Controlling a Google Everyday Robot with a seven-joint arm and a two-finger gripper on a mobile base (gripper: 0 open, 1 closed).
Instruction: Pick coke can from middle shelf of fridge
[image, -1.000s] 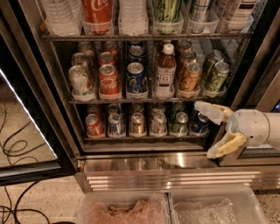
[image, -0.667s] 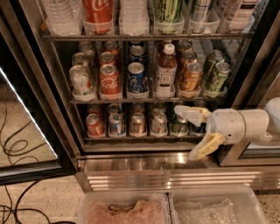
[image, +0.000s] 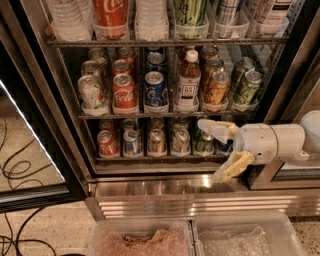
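Note:
The coke can (image: 124, 93) stands upright at the front of a lane on the middle shelf (image: 165, 115) of the fridge (image: 175, 192). It is between a pale can on its left and a blue Pepsi can (image: 155, 89) on its right. More red cans stand behind it. A white-capped brown bottle (image: 188, 80) stands one lane further right. My gripper (image: 208, 151) comes in from the right. It is open and empty, below the middle shelf and in front of the lower shelf's cans, down and to the right of the coke can.
A large red Coca-Cola can (image: 111, 15) stands on the top rack among big bottles. The lower shelf holds several cans (image: 150, 141). The glass door (image: 30, 150) hangs open on the left, with cables on the floor below it. Two clear plastic bins (image: 140, 240) sit in front of the steel base.
My gripper and arm have moved left along the front of the lower shelf, from the fridge's right side toward its middle. The cans have not moved.

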